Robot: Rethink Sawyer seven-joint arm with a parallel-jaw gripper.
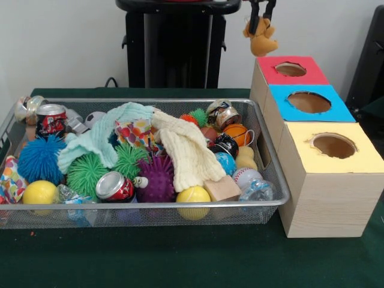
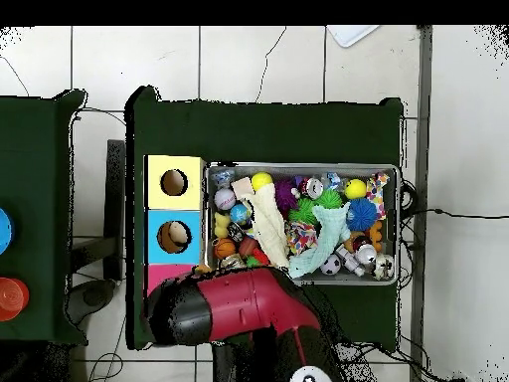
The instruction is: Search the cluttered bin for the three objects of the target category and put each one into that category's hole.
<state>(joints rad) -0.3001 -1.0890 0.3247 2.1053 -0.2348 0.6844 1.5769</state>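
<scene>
Clamped in the claw [image 1: 261, 21] is a tan-brown plush toy [image 1: 262, 39], which hangs in the air up and to the left of the red-topped box's hole [image 1: 290, 69] in the front view; the overhead view hides this under the arm. Such a toy is light, soft and squashy, not fragile, so a pinch across the body or head should hold, though limp limbs may snag the hole's ragged edge. Three boxes stand in a row on the tabletop [image 1: 180, 258]: one red-topped, one blue-topped [image 1: 309, 102], one yellow-topped [image 1: 333, 146]. In the cluttered bin [image 1: 264, 207], a pale yellow lump [image 1: 245, 157] near the right end may be one more plush toy; I count no third.
</scene>
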